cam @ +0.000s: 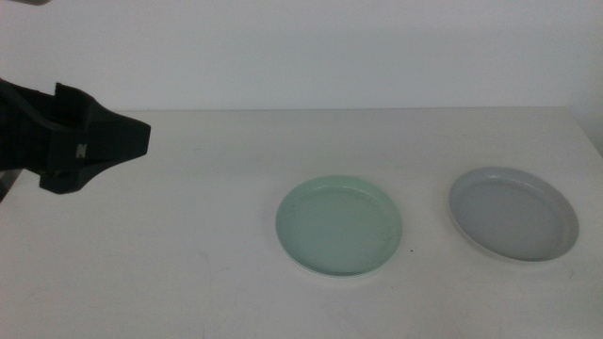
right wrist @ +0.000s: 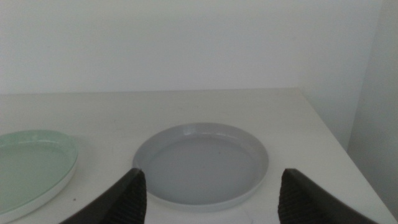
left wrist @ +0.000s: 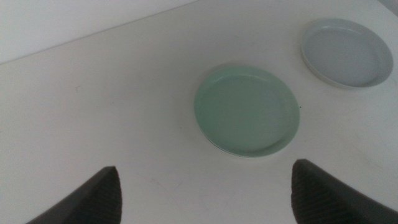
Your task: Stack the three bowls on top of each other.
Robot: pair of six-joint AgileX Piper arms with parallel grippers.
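The pale mint green bowl is seen on the white table, slightly right of the middle and towards the near side. Under its near-left rim a thin white edge is visible, which may belong to a white bowl beneath it; this cannot be settled from the views. The light grey bowl is set to its right, near the table's right edge, apart from the green one with bare table between them. Both bowls are upright and nothing is held in either.

The left gripper is held above the far left part of the table, well apart from both bowls, pointing right. In the left wrist view its jaws are spread wide with nothing between them, and the green bowl and the grey bowl are seen beyond them.

The right gripper is seen only in its own wrist view, jaws part open and empty, with the grey bowl framed between them and the green bowl beside it.

No object stands between either gripper and the bowls.
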